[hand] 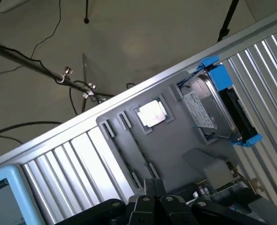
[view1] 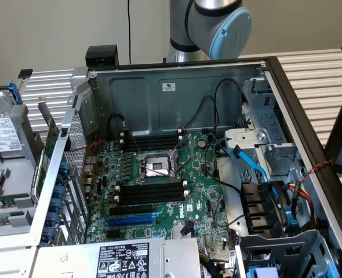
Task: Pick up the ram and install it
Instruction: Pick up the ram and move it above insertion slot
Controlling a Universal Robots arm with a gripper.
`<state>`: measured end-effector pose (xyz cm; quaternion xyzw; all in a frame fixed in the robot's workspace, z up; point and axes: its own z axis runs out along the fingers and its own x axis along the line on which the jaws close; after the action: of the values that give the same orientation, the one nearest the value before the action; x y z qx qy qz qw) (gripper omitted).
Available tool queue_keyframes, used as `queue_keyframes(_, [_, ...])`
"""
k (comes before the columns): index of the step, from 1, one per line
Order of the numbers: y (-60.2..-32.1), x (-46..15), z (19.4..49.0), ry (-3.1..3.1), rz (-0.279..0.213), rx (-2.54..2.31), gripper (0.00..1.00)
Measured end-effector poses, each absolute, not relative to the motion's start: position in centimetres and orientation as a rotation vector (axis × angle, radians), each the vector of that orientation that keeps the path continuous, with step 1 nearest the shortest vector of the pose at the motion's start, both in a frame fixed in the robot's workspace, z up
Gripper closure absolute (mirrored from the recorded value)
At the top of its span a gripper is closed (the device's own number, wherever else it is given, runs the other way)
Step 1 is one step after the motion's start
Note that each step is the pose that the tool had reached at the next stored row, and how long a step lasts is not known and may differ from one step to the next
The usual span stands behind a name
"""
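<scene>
One white hard-drive label (hand: 200, 108), illegible; gripper (hand: 153, 186) closed

Arm bodywork: silver-grey with pale blue, black end tool.
Arm (view1: 188, 26) at top centre of the exterior view: smooth silver-grey tube sections, thin dark seam rings where sections meet, one round pale-blue joint cap (view1: 232, 32) with a slightly darker blue rim. Gripper (hand: 153, 187) in the wrist view: matte black, angular linkage plates stacked side by side, small round pivot pins catching grey light, no visible markings or labels.
</scene>
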<state>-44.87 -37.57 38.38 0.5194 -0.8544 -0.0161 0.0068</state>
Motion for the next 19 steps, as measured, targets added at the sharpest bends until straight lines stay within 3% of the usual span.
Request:
queue_keyframes(10, [-37.56,-44.88,38.33,-2.508,-0.042,1.856,0.9])
queue_keyframes(19, [-37.56,-44.89,38.32,-2.361,0.016,1.997,0.9])
